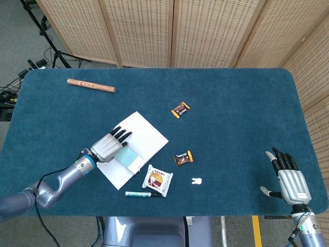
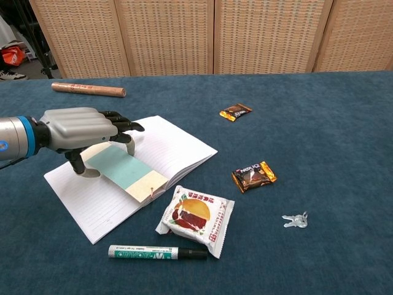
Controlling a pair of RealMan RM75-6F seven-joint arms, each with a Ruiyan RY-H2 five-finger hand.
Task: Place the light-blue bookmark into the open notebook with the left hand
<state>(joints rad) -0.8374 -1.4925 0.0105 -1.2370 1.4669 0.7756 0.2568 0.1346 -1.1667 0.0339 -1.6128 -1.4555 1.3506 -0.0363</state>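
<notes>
On the open notebook [image 2: 172,147] the light-blue bookmark [image 2: 126,171] is laid flat, overhung by the left hand [image 2: 80,130], fingers loosely apart, still gripping it by its edges. The right hand [image 1: 290,180] is held spread, empty.

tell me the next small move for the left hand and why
Probably open the left hand wider to let go of the bookmark. The light-blue bookmark already lies flat on the open notebook, with the thumb and fingers still holding its edges, so nothing seems left but a clean release.
</notes>
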